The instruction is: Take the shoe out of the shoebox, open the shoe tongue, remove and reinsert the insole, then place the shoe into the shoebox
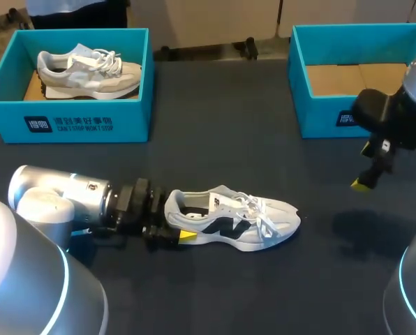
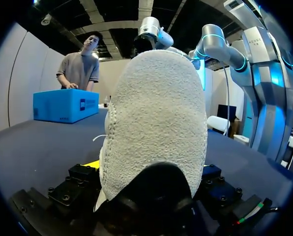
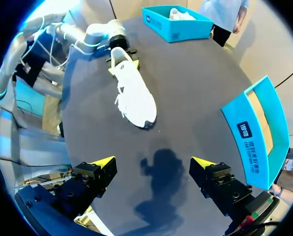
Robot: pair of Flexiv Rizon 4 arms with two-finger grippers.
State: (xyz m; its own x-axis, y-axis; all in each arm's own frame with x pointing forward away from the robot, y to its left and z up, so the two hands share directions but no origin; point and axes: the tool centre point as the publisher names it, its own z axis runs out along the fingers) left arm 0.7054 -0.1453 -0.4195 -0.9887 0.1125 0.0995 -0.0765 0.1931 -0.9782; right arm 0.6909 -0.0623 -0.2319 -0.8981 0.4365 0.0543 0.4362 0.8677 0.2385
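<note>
A white sneaker point(image 1: 239, 220) with a black logo and white laces lies on its sole on the dark table point(image 1: 222, 132), toe pointing right. My left gripper point(image 1: 179, 218) straddles its heel, one yellow-tipped finger on each side, shut on it. In the left wrist view the grey heel point(image 2: 156, 123) fills the space between the fingers point(image 2: 82, 177). My right gripper point(image 1: 367, 178) hangs open and empty above the table, right of the toe and in front of the empty blue shoebox point(image 1: 320, 105). From the right wrist the sneaker point(image 3: 134, 93) lies well ahead of the open gripper point(image 3: 152, 161).
A second blue shoebox point(image 1: 89, 122) at the back left holds another pale sneaker point(image 1: 89, 70). The empty box point(image 3: 257, 132) stands beside the right gripper. Bare table lies between the two boxes and in front of the shoe.
</note>
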